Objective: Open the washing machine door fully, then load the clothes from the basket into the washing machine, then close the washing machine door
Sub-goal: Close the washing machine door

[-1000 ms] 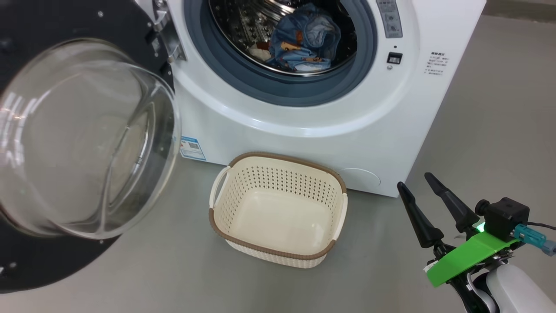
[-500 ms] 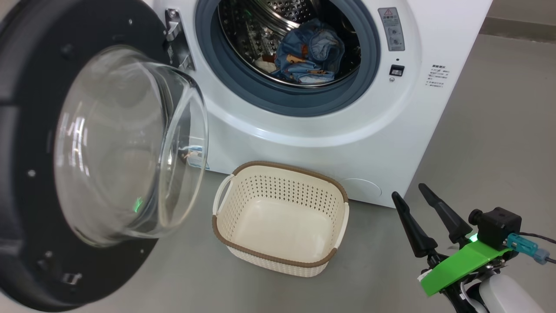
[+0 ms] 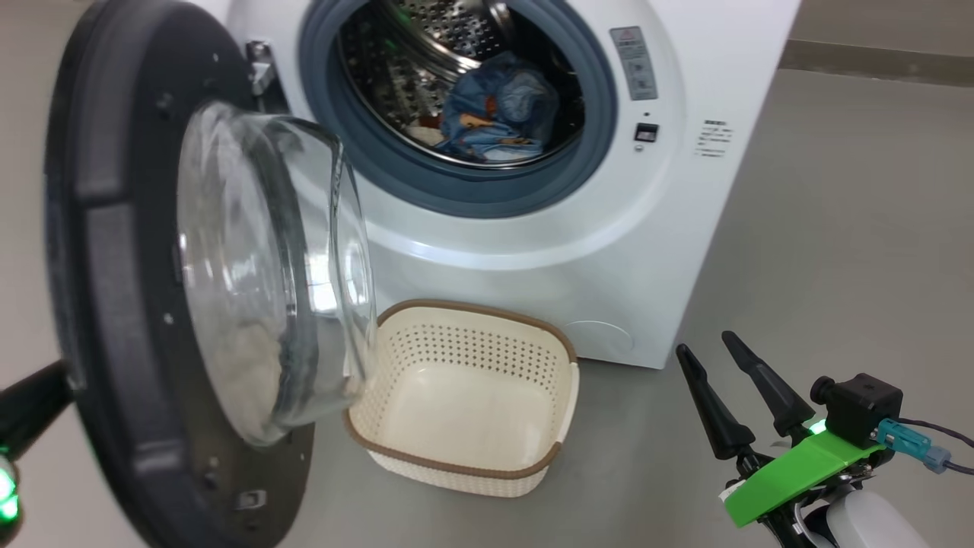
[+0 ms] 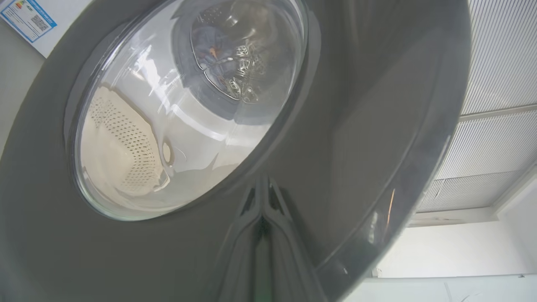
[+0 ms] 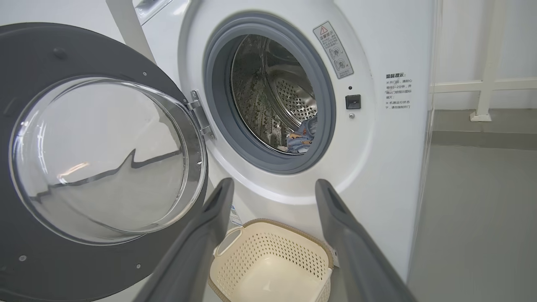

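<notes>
Head view: the left gripper (image 3: 42,392) is being glimpsed at the lower left, just behind the outer side of the washing machine door (image 3: 114,228), which is standing half-swung. The right gripper (image 3: 704,344) is being held low with its fingers spread wide, gripping nothing. The basket (image 3: 456,466) is lying empty ahead and to its left, and the clothes (image 3: 494,114) are sitting farther ahead, up inside the washing machine (image 3: 533,259).

Left wrist view: the fingers are being pressed together with nothing between them, the tips apparently touching the door's (image 4: 377,105) glossy outer face. Basket and clothes are being seen through the glass beyond them.

Right wrist view: the basket (image 5: 289,224) is being framed between the spread fingers, below the tips. The clothes (image 5: 302,138) are lying ahead in the drum, with the door (image 5: 54,46) off to the left.

Loading is being judged done, and the closing step is in hand. A steady push from the left tips along the door's arc is being called for next, until it latches. The basket, close under the door, may be clipped.
</notes>
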Available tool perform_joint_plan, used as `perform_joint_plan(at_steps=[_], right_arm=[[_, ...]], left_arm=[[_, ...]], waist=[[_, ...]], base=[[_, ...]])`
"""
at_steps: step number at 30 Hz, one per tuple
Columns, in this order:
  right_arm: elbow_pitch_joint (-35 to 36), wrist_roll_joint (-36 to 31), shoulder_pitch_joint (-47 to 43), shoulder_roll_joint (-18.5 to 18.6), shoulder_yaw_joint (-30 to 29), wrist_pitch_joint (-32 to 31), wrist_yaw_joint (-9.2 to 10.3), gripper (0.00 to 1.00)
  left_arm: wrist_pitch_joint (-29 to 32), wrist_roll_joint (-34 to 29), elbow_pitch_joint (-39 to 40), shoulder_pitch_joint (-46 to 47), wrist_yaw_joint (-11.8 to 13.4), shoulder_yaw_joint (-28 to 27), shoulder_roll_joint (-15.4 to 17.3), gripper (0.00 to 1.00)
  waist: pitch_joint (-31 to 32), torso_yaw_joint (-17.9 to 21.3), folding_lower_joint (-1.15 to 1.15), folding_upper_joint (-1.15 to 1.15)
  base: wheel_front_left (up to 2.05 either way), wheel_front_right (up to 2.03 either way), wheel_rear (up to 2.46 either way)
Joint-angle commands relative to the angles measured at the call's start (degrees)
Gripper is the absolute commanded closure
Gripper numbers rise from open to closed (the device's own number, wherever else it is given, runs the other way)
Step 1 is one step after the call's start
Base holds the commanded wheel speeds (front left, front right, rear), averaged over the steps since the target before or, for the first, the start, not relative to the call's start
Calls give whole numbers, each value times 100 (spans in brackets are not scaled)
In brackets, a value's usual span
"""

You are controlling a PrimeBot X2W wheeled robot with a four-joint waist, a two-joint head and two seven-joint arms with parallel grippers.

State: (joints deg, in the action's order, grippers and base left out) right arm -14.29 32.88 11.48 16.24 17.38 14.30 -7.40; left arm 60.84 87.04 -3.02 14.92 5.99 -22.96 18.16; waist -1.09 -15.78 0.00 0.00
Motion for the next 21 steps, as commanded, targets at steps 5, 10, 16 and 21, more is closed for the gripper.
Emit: perform_joint_plan(at_steps=[5, 10, 16, 21], right_arm=[[155, 25, -21, -21, 24, 69, -9, 0], [165, 7, -43, -5, -14, 69, -9, 0], [174, 4, -55, 0, -38, 70, -9, 0], [195, -7, -16, 7, -55, 70, -9, 0]], left_arm=[[97, 18, 622, 27, 213, 84, -44, 100], [54, -10, 900, 13, 389, 251, -256, 100], [-219, -208, 1127, 40, 454, 431, -528, 100], [-503, -385, 1014, 237, 390, 522, -678, 100]], waist=[[83, 436, 0, 0], [85, 827, 0, 0], [74, 1309, 0, 0], [12, 1669, 0, 0]], base=[[0, 0, 0], [0, 0, 0], [0, 0, 0], [0, 0, 0]])
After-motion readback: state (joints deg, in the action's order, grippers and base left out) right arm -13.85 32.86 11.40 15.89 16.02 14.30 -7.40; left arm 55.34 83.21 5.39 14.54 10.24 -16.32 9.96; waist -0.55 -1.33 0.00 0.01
